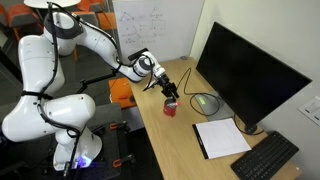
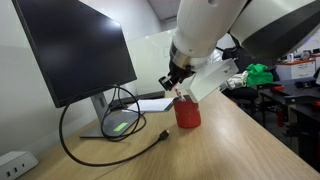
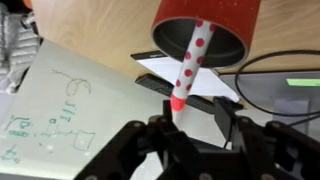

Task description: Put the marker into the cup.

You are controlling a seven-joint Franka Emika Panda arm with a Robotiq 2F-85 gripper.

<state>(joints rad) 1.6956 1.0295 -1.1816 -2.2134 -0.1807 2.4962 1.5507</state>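
Since my fingers (image 3: 178, 128) sit open around the marker (image 3: 190, 62) at its red end, low centre of the wrist view, with its far end inside the cup, I judge pushing crooked could tip the cup.

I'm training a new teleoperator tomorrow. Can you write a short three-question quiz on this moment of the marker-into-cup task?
1. True or false: the marker lies flat on the desk.
2. Where does the gripper stand relative to the cup? A) directly over it B) beside the keyboard C) behind the monitor
3. In the wrist view, what pattern does the marker show?

Key:
1. False; it stands in the cup's mouth, its other end at the gripper.
2. A
3. Red dots on a pale body.
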